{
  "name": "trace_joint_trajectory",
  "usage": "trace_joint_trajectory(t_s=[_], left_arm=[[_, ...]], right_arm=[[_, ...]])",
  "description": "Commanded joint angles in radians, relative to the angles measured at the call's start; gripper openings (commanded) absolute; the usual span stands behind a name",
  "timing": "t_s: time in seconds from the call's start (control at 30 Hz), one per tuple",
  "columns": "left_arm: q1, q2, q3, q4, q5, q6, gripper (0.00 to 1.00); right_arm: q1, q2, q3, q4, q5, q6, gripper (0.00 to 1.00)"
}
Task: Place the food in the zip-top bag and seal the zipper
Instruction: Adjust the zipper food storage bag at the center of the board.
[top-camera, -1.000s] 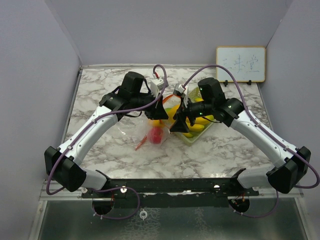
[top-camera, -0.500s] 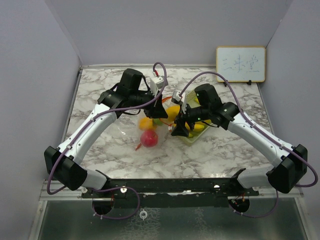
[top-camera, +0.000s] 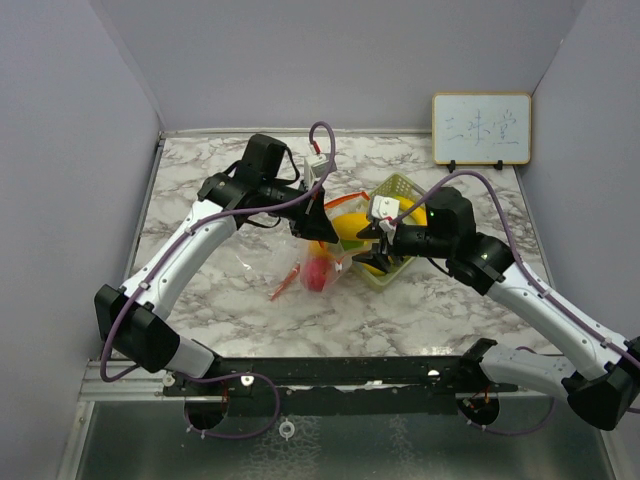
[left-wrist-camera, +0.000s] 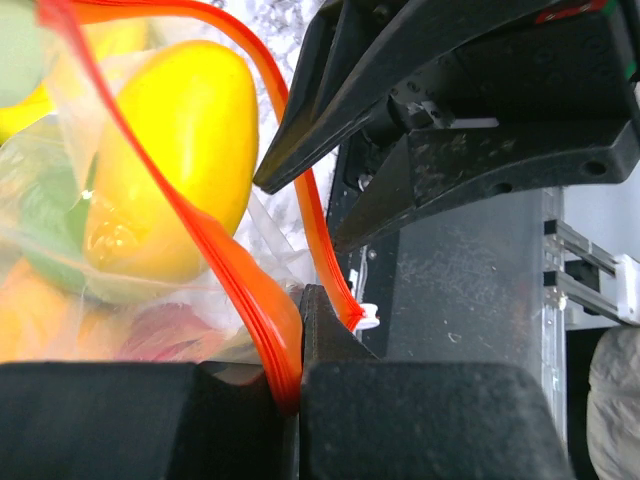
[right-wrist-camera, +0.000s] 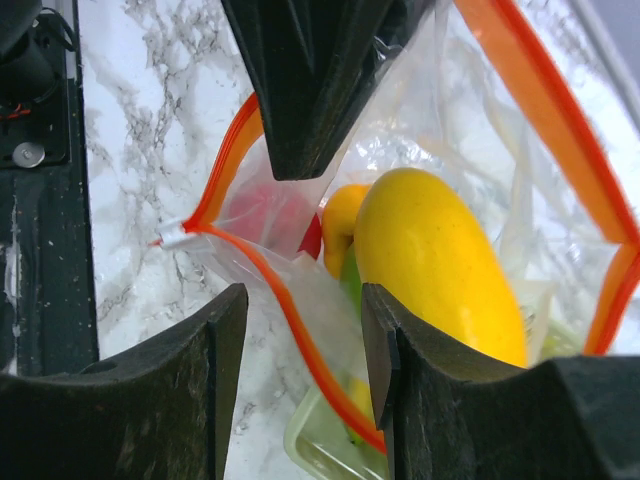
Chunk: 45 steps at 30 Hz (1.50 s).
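A clear zip-top bag with an orange zipper rim (top-camera: 292, 280) hangs open at the table's middle. Inside are a big yellow fruit (top-camera: 350, 226), a red fruit (top-camera: 318, 273) and green and orange pieces. My left gripper (top-camera: 318, 226) is shut on the far zipper rim (left-wrist-camera: 283, 380); the yellow fruit (left-wrist-camera: 170, 160) lies just behind it. My right gripper (top-camera: 368, 246) is open (right-wrist-camera: 305, 345), with the near zipper rim (right-wrist-camera: 300, 335) passing between its fingers. The white slider (right-wrist-camera: 172, 236) sits at the rim's front end. The yellow fruit (right-wrist-camera: 440, 250) and the red fruit (right-wrist-camera: 265, 210) show in the bag's mouth.
A pale green mesh tray (top-camera: 398, 190) stands right of the bag, under the right gripper; its corner shows in the right wrist view (right-wrist-camera: 320, 440). A small whiteboard (top-camera: 481, 128) leans on the back wall at the right. Grey walls close the table's left, back and right.
My right arm has drawn back to the right and its gripper has turned to face the bag's mouth. The bag and red fruit shifted slightly. The left gripper kept its hold.
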<state>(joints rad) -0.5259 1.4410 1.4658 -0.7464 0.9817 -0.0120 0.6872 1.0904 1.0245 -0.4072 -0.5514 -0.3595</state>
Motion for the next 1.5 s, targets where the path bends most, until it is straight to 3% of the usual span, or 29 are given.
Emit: trace_joint_trajectory(t_s=[0.0,0.23,0.47,0.73,0.8,0.9,0.97,1.1,1.23,1.3,1.33,1.37,1.47], left_arm=[[0.010,0.021,0.041,-0.021,0.152,0.026,0.00],[0.012,0.059,0.065,-0.026,0.216,0.021,0.00],[0.013,0.071,0.079,-0.033,0.247,0.025,0.00],[0.014,0.090,0.108,-0.026,0.301,0.008,0.00],[0.014,0.091,0.113,-0.025,0.300,0.008,0.00],[0.014,0.093,0.115,-0.024,0.288,0.011,0.00],[0.019,0.092,0.113,-0.023,0.259,0.015,0.00],[0.041,0.075,0.100,-0.022,0.129,0.022,0.19],[0.084,0.005,0.056,-0.011,-0.021,0.042,0.51],[0.107,-0.056,0.017,0.021,-0.095,0.038,0.73],[0.116,-0.091,-0.001,0.035,-0.140,0.040,0.93],[0.124,-0.127,-0.020,0.051,-0.190,0.041,0.98],[0.150,-0.229,-0.062,0.088,-0.321,0.045,0.99]], right_arm=[[0.006,-0.043,-0.034,0.085,-0.040,-0.079,0.50],[0.006,-0.040,-0.037,0.123,-0.130,-0.075,0.51],[0.007,-0.015,-0.029,0.053,-0.214,-0.103,0.52],[0.008,0.004,-0.062,0.074,-0.121,-0.122,0.44],[0.008,0.018,-0.052,0.071,-0.121,-0.110,0.35],[0.008,0.035,-0.031,0.056,-0.109,-0.088,0.04],[0.008,0.037,-0.019,0.059,-0.061,-0.060,0.02],[0.007,0.053,0.025,0.087,0.093,0.036,0.02],[0.007,0.117,0.097,0.067,0.139,0.132,0.02],[0.008,0.155,0.133,0.047,0.097,0.169,0.02],[0.008,0.171,0.147,0.040,0.072,0.186,0.02],[0.008,0.184,0.159,0.038,0.046,0.202,0.02],[0.007,0.203,0.178,0.052,-0.006,0.249,0.02]])
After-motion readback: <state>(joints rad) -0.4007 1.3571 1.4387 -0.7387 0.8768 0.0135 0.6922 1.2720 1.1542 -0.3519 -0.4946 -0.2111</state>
